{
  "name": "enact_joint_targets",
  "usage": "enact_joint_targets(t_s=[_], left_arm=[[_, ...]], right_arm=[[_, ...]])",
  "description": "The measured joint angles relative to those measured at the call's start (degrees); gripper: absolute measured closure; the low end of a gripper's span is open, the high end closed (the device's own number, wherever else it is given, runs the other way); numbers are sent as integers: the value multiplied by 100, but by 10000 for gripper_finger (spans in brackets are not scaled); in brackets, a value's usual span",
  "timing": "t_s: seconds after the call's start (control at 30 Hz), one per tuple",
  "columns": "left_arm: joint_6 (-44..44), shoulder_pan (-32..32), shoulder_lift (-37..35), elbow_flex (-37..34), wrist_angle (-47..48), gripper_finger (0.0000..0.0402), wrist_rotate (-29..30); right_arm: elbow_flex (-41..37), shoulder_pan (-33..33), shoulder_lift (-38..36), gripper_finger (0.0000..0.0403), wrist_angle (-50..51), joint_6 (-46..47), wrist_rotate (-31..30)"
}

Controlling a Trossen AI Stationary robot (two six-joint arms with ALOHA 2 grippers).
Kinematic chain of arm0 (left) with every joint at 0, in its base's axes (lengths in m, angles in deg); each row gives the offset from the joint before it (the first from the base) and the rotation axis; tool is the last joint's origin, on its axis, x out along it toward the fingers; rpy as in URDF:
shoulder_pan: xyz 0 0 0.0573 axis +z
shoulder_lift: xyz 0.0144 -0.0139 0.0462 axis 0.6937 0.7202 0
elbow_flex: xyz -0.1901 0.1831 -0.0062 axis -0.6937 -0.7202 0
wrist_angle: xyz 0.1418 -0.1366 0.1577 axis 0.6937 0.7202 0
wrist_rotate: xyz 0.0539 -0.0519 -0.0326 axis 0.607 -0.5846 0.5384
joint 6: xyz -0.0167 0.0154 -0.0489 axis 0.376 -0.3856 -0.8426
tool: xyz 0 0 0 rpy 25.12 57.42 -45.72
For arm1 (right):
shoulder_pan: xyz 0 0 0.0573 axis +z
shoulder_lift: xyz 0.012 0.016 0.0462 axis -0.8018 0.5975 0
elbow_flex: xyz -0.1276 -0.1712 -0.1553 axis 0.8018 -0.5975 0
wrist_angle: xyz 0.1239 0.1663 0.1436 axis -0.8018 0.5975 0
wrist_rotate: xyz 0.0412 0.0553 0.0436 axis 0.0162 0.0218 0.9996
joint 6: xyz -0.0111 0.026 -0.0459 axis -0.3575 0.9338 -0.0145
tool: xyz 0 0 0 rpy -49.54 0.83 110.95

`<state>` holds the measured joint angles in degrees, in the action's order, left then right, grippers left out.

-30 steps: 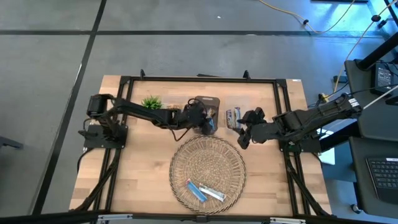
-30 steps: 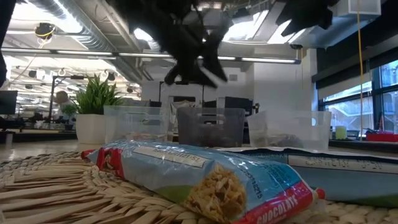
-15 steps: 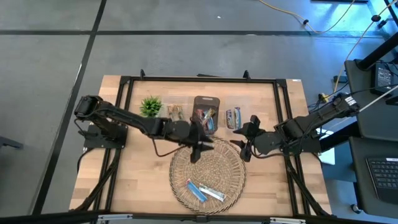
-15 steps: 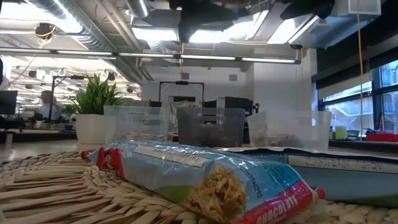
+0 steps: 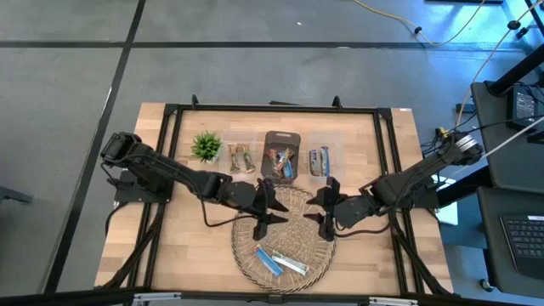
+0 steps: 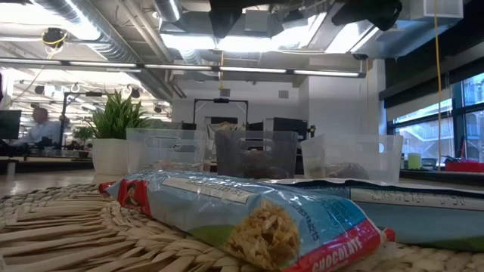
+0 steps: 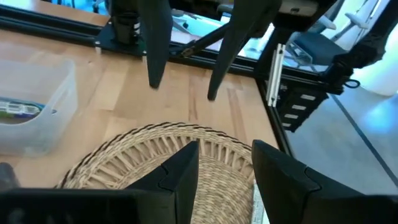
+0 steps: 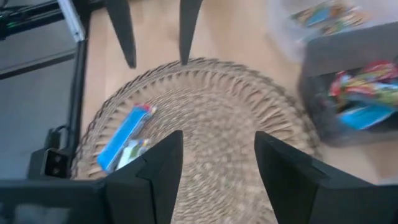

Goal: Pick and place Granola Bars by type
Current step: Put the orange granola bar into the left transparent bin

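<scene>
Bars (image 5: pixel 279 260) on woven mat (image 5: pixel 314 246), nearer front edge than open empty left gripper (image 5: pixel 262 206), right gripper (image 5: pixel 324 209).

2 blue granola bars (image 5: pixel 280 261) lie flat on the woven mat; other bars (image 5: pixel 280 162) sit sorted in 3 bins.

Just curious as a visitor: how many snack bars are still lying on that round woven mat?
2. Both blue-wrapped bars lie side by side near the front edge of the woven mat: one toward the left arm's side, the other beside it. None seem hidden beneath the arms.
</scene>
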<state>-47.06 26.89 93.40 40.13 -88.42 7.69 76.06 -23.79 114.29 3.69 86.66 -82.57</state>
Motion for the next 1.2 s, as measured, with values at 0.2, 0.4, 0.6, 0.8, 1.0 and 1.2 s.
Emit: enact_joint_targets(t_s=[0.2,0.4,0.6,0.8,1.0,1.2], left_arm=[[182,-95,0,0,-21,256,-54],[609,-229,0,0,-21,205,-141],[317,-262,0,0,-21,166,-194],[20,-295,0,0,-17,168,-225],[657,-275,172,258,101,167,-399],[1355,-370,1012,1193,702,171,-734]], right_arm=[[0,0,251,201,-161,-1,264],[0,-3,307,201,-141,-6,264],[0,-12,307,201,-89,-30,262],[0,-13,307,201,-87,-27,261],[0,-15,304,201,-82,2,259],[0,-48,302,201,-2,580,260]])
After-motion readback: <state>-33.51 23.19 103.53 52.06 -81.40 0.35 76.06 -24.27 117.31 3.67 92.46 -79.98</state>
